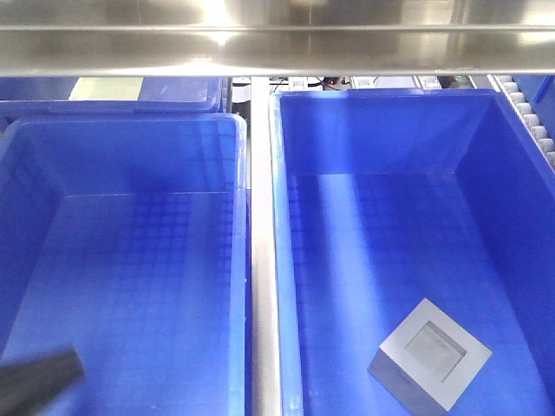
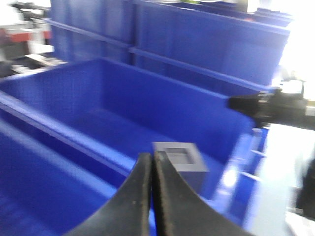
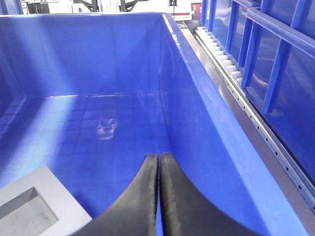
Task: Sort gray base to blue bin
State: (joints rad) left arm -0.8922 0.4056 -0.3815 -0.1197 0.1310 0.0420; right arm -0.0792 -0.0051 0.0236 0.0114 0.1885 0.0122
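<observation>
I saw the base (image 1: 431, 354) resting recess-up on the near floor of the right bin (image 1: 390, 104), both grippers (image 2: 151, 162) (image 3: 159, 162) closed and empty, so I judged the sort done and would retract straight up, clear of the rim.

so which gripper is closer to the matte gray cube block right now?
Right. The right gripper hangs over the same blue plastic bin, beside the matte gray cube block. The left gripper is farther, with a bin wall between.
</observation>
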